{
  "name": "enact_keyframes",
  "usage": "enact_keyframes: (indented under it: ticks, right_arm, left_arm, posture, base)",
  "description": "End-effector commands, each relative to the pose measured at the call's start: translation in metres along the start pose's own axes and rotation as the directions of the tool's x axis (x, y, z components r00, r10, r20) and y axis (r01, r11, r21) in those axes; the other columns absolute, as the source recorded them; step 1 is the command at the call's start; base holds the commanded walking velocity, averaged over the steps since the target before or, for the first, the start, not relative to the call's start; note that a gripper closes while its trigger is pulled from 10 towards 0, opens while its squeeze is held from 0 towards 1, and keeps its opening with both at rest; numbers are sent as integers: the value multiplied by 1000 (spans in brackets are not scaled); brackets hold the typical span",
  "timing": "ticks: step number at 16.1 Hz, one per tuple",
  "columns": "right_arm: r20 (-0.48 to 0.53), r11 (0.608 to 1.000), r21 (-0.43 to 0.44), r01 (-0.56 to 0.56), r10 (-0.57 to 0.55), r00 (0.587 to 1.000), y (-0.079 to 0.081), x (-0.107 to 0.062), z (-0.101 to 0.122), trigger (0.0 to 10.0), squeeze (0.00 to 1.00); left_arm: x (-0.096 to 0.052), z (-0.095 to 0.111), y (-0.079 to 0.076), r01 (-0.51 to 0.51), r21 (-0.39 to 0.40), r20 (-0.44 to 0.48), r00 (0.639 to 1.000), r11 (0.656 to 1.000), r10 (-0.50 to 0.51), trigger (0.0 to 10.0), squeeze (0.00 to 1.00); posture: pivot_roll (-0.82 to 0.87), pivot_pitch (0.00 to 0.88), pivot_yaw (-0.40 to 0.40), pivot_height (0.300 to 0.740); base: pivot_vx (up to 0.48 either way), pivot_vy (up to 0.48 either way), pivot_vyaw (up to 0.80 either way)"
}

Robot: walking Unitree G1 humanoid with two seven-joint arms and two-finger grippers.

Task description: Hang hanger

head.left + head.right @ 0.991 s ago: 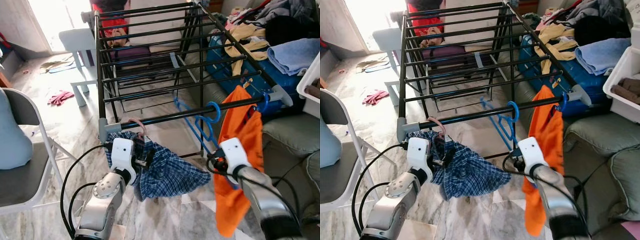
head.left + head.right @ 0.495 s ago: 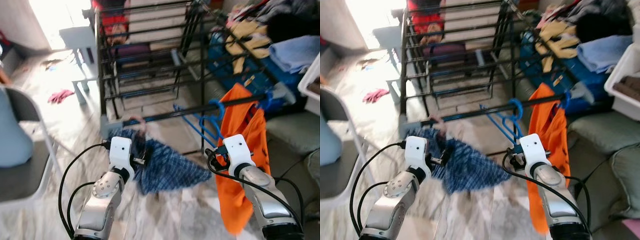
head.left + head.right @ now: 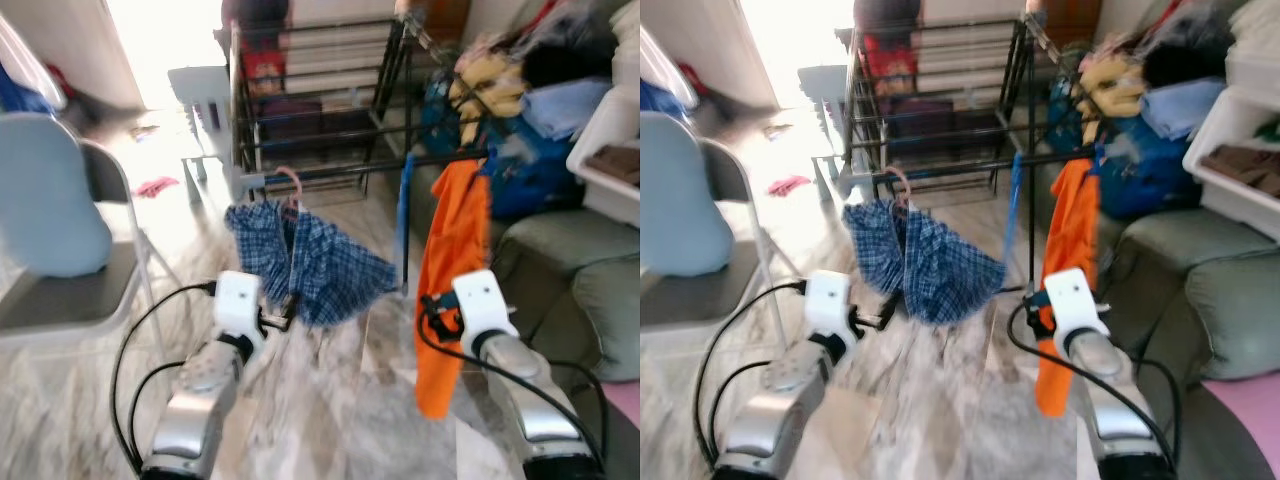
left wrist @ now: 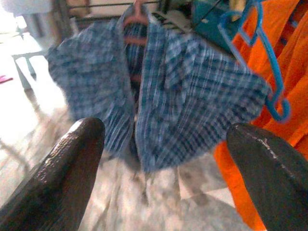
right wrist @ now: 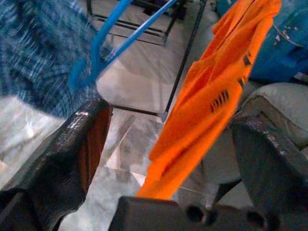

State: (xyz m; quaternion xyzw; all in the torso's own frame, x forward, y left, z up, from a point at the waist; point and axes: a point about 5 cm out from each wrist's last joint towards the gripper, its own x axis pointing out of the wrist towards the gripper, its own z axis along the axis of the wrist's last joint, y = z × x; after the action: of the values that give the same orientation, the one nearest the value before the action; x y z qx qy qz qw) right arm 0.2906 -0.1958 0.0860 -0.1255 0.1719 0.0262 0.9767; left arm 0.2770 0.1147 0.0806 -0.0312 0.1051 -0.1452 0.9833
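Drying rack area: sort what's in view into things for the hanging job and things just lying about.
For the job: drying rack; blue plaid shirt on its pink hanger; orange shirt; empty blue hanger; left gripper and right gripper, both open.

Lying about: folding chair; pile of clothes; sofa; red cloth on the floor.

Head eyes look down at the rack (image 3: 320,110); wrist cameras face its clothes.
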Motion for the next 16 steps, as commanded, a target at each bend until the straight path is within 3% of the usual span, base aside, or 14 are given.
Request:
enact_keyframes:
  ticks: [1,3,7,9,10,11,13,14,16]
  right_arm:
    - [7,1000,2,17,-17,1000,-2,0,1,10000,1000]
    - [19,1000,1,21,-21,1000,-1,-1,2,10000,1000]
    - [81,997,19,-81,80,994,21,-2,9,10000,1000]
    - [106,990,21,-139,136,985,35,-2,9,10000,992]
    - [120,984,17,-176,172,978,42,-1,11,10000,757]
    - [123,981,14,-193,190,974,46,0,12,10000,624]
    - [131,977,2,-215,213,968,51,3,14,10000,204]
    - [134,974,8,-225,222,966,55,6,15,10000,59]
    - [142,968,2,-251,248,958,63,12,18,10000,39]
  left_arm:
    - [-1,-4,-2,7,-1,-17,1000,1000,-7,10000,0]
    - [-1,-4,-3,6,-1,-18,1000,1000,-6,10000,0]
    - [0,-5,0,-3,10,-28,1000,1000,4,10000,0]
    - [1,-3,11,-76,38,-10,997,996,77,10000,0]
    - [-1,-3,32,-203,96,2,979,974,204,10000,0]
    - [-3,-6,46,-273,123,-4,961,954,275,10000,0]
    - [-9,-10,65,-346,135,-14,936,928,351,10000,0]
    - [-14,-14,74,-363,139,-22,929,921,370,10000,0]
    - [-21,-22,83,-395,154,-37,914,906,405,10000,0]
  posture:
    - [-150,0,53,740]
    - [-150,0,52,740]
    - [-140,0,55,740]
    - [-123,0,50,740]
    - [-116,0,44,740]
    - [-106,0,38,740]
    - [-90,0,28,740]
    - [-75,0,21,740]
    - [-53,0,15,740]
  base:
    - [-360,0,0]
    - [-360,0,0]
    - [-322,0,0]
    - [0,0,0]
    - [0,0,0]
    - [0,0,0]
    - [0,0,0]
    - [0,0,0]
    - [0,0,600]
